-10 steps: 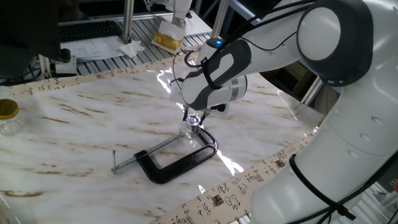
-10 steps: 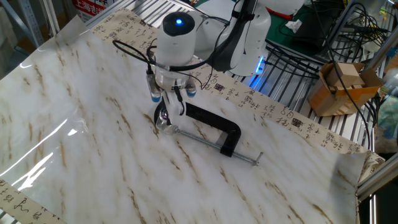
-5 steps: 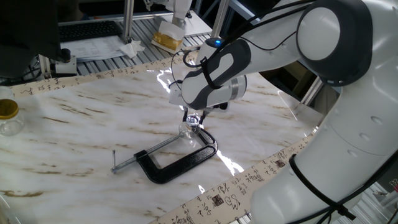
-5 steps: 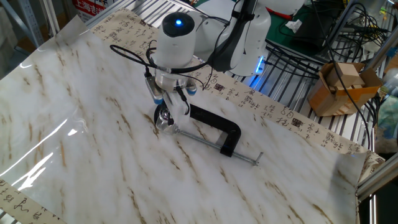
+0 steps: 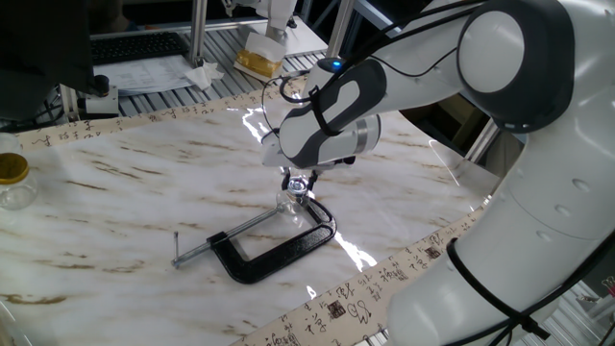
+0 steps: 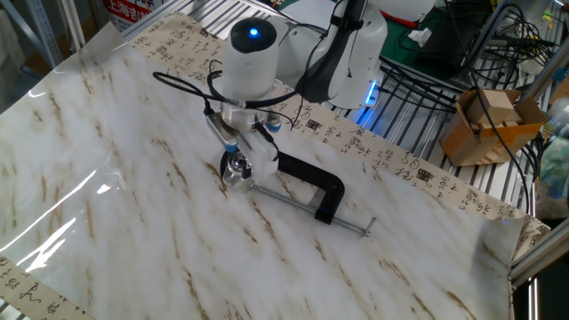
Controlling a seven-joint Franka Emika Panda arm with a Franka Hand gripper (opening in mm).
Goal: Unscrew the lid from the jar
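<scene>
Pointing straight down, the hand (image 5: 299,183) pinches the lid (image 6: 236,164) directly beneath it; the jar (image 5: 292,199) stands upright below on the bench (image 5: 144,192), between the clamp's jaws.

We see the gripper (image 6: 238,156) turned further around its own axis over the lid (image 6: 235,164) than a second ago; its fingers (image 6: 260,153) sit at a new angle.

We are seeing glossy marble-look table (image 5: 144,192); in matt black C-clamp (image 5: 279,252) with bare metal screw, clear glinting jar (image 5: 291,200) and lid (image 5: 299,185).
</scene>
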